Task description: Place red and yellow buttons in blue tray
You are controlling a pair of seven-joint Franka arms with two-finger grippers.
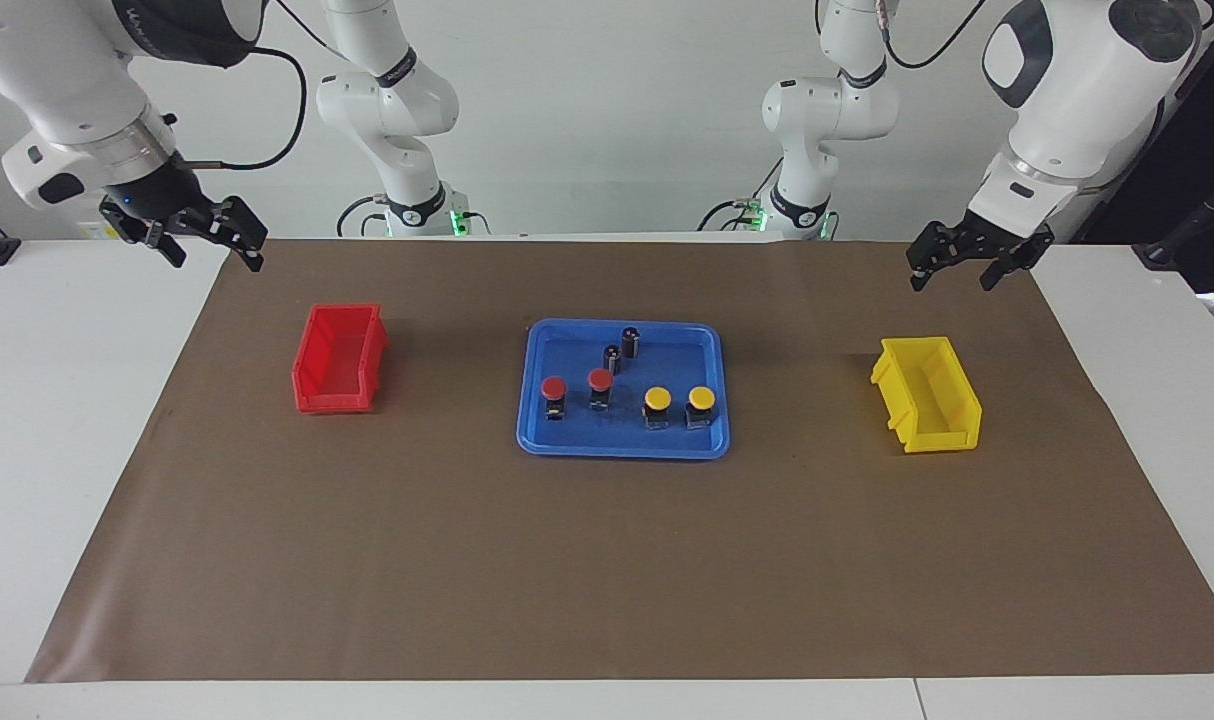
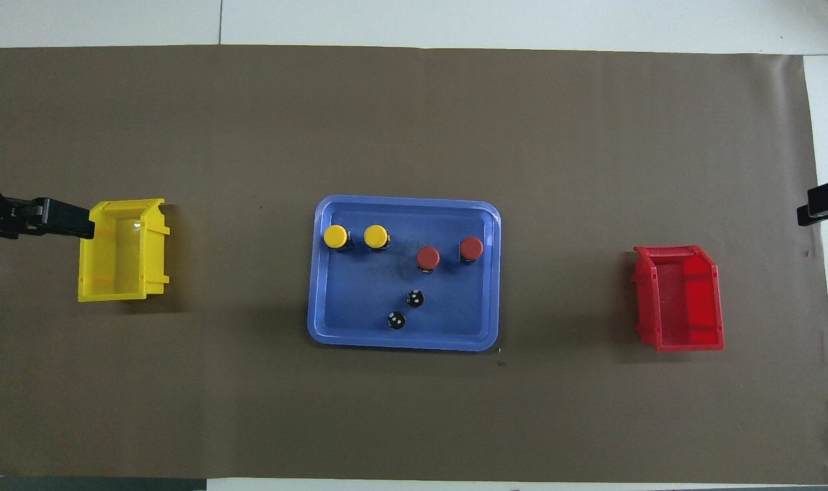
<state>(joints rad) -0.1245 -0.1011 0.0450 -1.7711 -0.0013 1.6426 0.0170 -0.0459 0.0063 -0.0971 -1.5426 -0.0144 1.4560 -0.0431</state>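
shallow rectangular blue plastic tray [image 1: 537, 432] mid-bench on brown paper mat [image 1: 607, 560]: holds two red-capped push buttons [image 1: 554, 388] and two yellow-capped push buttons [image 1: 657, 398] in a row; two capless dark cylinders [image 1: 630, 341] nearer the robots. small red plastic bin [image 1: 339, 358] toward the right arm's end, small yellow plastic bin [image 1: 927, 394] toward the left arm's; both apart from the tray. left gripper [image 1: 970, 263] raised over mat edge, jaws spread, empty. right gripper [image 1: 199, 232] raised at mat corner, jaws spread, empty. arm lettering unreadable.
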